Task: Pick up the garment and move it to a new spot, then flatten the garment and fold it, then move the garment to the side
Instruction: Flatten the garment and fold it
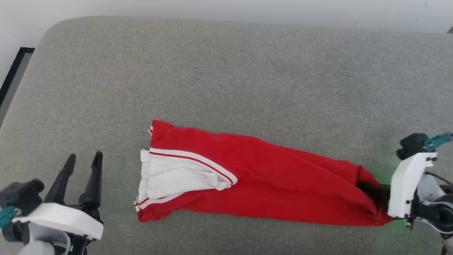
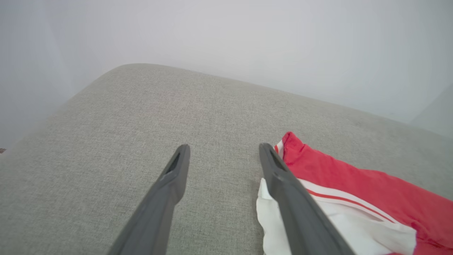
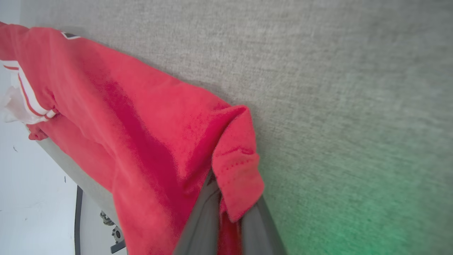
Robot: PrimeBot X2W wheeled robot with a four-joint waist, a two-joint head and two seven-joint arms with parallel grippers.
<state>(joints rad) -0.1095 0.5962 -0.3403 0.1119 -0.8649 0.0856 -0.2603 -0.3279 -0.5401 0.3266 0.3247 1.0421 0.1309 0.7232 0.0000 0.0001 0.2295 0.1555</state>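
Note:
The garment (image 1: 254, 177), a red shirt with white sleeve and striped trim, lies bunched in a long strip across the grey cushion (image 1: 226, 71). My right gripper (image 1: 371, 193) is shut on the garment's hem at its right end. In the right wrist view the red cloth (image 3: 141, 134) is pinched between the two grey fingers (image 3: 198, 219). My left gripper (image 1: 83, 161) is open at the lower left, a short way left of the white sleeve end. The left wrist view has the open fingers (image 2: 177, 170) over bare cushion, the shirt's sleeve end (image 2: 339, 198) just to their right.
The grey cushion reaches a pale wall at the back. A dark-framed edge (image 1: 14, 71) runs past the cushion's far left corner. Bare cushion spreads behind the shirt and to its left.

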